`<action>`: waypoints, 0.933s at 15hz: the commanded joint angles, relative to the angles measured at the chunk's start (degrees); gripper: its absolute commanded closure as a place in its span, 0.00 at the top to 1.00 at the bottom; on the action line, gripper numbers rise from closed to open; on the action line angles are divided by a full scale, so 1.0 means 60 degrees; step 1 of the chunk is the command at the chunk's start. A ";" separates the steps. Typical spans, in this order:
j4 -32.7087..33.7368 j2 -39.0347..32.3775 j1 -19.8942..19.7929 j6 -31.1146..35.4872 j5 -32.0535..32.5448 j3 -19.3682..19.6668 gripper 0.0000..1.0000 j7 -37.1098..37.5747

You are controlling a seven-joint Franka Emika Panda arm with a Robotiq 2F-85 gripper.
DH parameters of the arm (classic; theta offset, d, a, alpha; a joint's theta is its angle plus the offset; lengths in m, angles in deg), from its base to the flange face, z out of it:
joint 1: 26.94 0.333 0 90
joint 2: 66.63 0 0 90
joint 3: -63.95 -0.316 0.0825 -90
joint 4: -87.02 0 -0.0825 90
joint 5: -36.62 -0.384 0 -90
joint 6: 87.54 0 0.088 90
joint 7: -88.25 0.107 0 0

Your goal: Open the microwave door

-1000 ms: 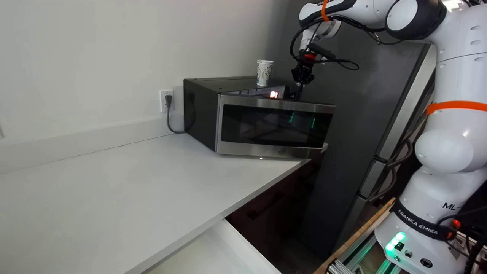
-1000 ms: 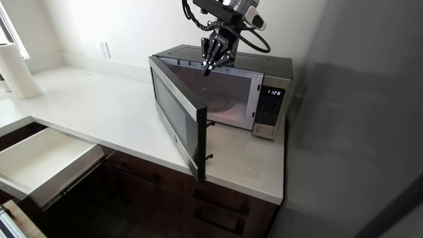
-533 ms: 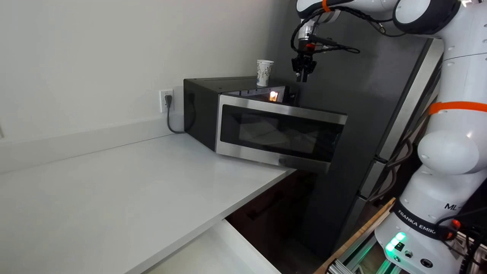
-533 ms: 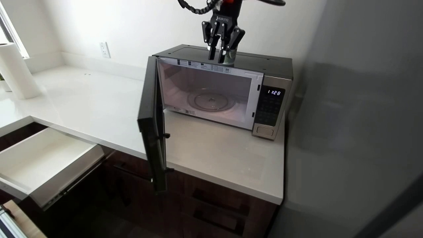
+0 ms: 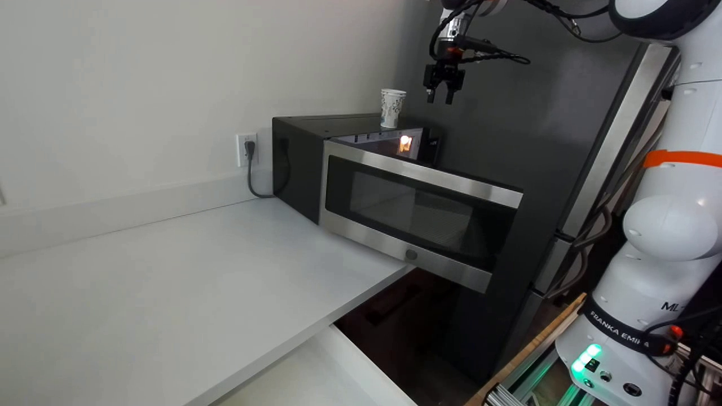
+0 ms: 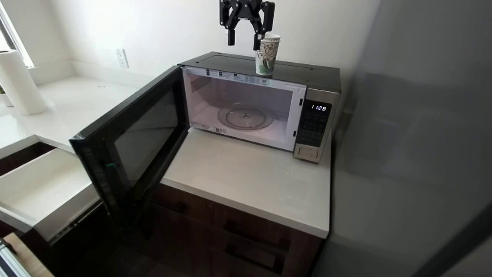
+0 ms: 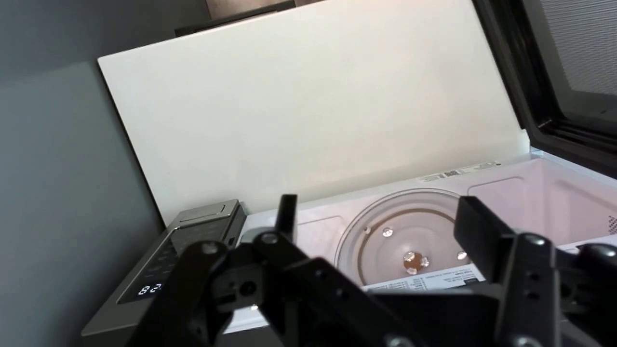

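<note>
The microwave stands on the white counter with its bright cavity and glass turntable exposed. Its door is swung wide out on the left-hand hinge in an exterior view, its far end past the counter's front edge. The outer face of the door shows a dark window in a silver frame. High above the microwave, clear of the door, hangs my gripper, pointing down with its fingers apart and nothing between them. In the wrist view the gripper spans the turntable below, and part of the door shows at upper right.
Patterned paper cups stand stacked on the microwave's top, close to the gripper. A tall dark grey cabinet rises beside it. A white drawer is pulled out below the counter. A paper towel roll stands at far left.
The door has swung much farther out, away from the cavity. My gripper has risen, turned to point straight down, and its fingers have spread from together to apart.
</note>
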 commanded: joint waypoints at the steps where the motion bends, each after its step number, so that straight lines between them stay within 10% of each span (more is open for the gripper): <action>1: 0.0027 -0.0020 -0.0014 -0.0025 -0.0002 0.0002 0.96 -0.0004; 14: -0.4274 0.0780 0.0205 0.5220 0.0211 -0.0389 1.00 -0.1384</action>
